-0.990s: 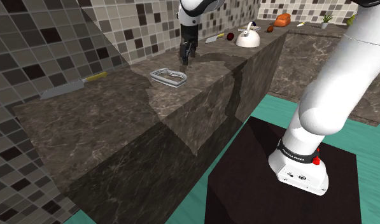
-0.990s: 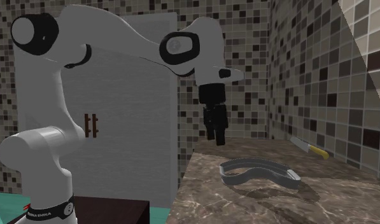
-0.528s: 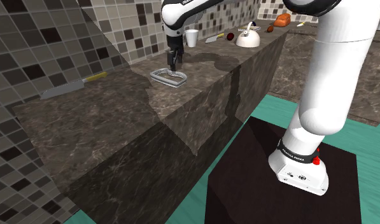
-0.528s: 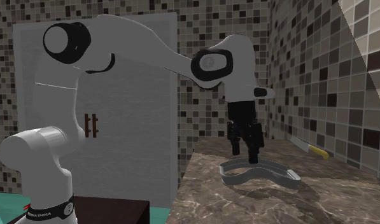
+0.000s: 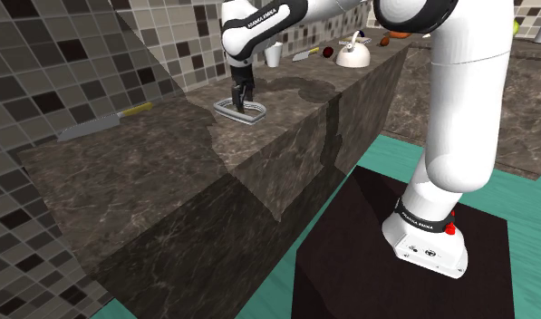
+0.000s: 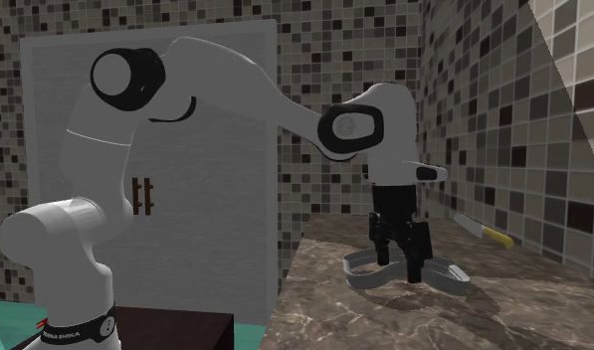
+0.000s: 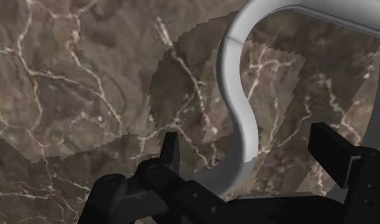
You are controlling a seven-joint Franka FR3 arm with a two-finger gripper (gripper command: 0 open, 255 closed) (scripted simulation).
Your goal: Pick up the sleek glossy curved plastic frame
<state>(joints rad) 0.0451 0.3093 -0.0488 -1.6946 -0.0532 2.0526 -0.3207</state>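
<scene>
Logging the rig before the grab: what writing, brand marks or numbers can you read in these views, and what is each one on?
"FRANKA EMIKA": white letters on the black band round the arm's base, tiny but readable.
White lettering on the black band near the arm's wrist: too small to read surely.
No text on the frame, knife or kettle.

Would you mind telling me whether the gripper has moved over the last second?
Yes. In the shoulder view the gripper has come down and leftward, from up right of the grey frame to straddling its rim.
</scene>
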